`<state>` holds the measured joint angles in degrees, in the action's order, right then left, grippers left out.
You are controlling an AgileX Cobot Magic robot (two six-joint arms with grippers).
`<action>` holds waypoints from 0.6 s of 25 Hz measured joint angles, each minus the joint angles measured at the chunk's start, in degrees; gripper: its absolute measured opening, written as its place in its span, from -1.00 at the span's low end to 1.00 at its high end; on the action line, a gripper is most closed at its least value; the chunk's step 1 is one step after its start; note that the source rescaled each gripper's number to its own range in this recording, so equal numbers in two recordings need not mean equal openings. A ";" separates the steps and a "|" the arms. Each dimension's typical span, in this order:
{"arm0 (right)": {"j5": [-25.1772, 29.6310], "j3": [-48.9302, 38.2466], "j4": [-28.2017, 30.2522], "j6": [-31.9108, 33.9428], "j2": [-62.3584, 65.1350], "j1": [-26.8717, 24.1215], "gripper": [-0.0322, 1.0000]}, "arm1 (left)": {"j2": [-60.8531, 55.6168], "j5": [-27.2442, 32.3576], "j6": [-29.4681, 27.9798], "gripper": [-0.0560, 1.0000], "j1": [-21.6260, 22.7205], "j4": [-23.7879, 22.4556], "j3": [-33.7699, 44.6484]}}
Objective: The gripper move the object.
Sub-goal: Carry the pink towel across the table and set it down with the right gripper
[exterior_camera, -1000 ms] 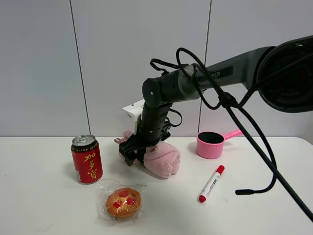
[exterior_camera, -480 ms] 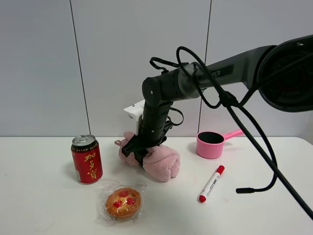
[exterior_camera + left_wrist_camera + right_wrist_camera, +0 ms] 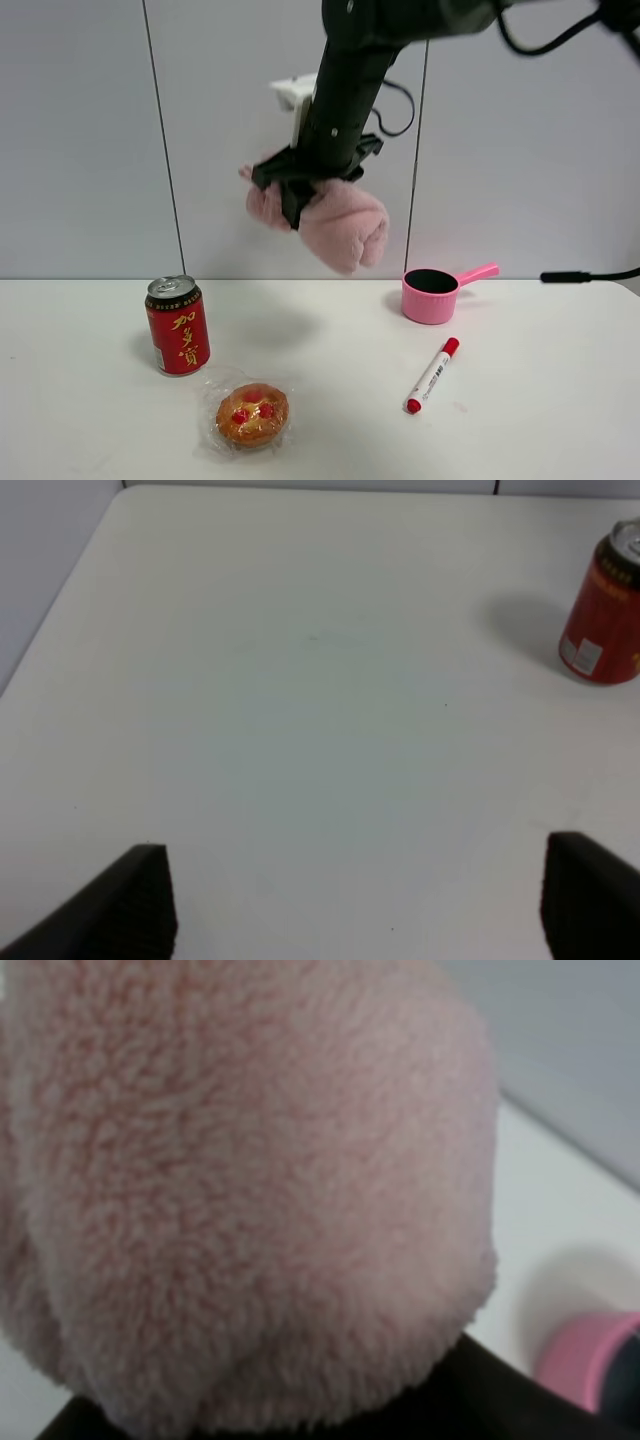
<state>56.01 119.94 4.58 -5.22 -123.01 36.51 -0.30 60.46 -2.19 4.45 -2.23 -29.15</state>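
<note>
Nearest the high camera, at about 7 o'clock on the table [image 3: 560, 420], the wrapped pastry [image 3: 252, 414] hasn't budged. Neither has the red marker [image 3: 432, 375] at 4 o'clock. Further back, the red can [image 3: 177, 325] stands upright at 9 o'clock and the pink pot [image 3: 432, 295] sits at 2 o'clock, both just where they were.

And there's the big change: the towel [image 3: 335, 225] is up! A second ago it lay on the table between can and pot. Now it hangs high over the back of the table, towards 12 o'clock, well clear of everything, with only a faint shadow under it. The right gripper [image 3: 295, 190] is clamped round its middle, and both fluffy ends bulge out either side. From the right wrist, pink fleece [image 3: 250, 1190] fills almost the whole view, with the pot [image 3: 590, 1365] peeking in below.

The left gripper [image 3: 355, 850] takes no part. Its fingers are spread wide with nothing between them, over bare table with the can [image 3: 605, 620] in sight.

So the lift is still going on and the grip looks firm. What comes next, I'd judge, is carrying it across and setting it down in a free spot.
</note>
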 joint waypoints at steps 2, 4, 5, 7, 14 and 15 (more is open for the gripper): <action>1.54 0.00 0.00 4.11 3.45 0.00 -0.94 | 0.00 0.00 0.00 1.00 0.00 0.00 0.00; 3.18 0.00 0.20 6.46 6.32 0.00 -0.94 | 0.00 0.00 0.00 1.00 0.00 0.00 0.00; 4.00 0.00 0.39 7.10 7.92 0.00 -0.94 | 0.00 0.00 0.00 1.00 0.00 0.00 0.00; 5.49 -0.05 1.58 7.58 11.15 0.00 -0.94 | 0.00 0.00 0.00 1.00 0.00 0.00 0.00; 13.73 -0.05 12.06 8.64 22.29 0.00 -0.94 | 0.00 0.00 0.06 1.00 0.00 0.00 0.00; 13.73 -0.05 13.30 9.05 23.31 0.00 -0.94 | 0.00 0.00 0.06 1.00 0.00 0.00 0.00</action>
<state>69.75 119.88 17.88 3.83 -99.71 36.51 -0.30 60.46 -2.14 4.45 -2.23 -29.15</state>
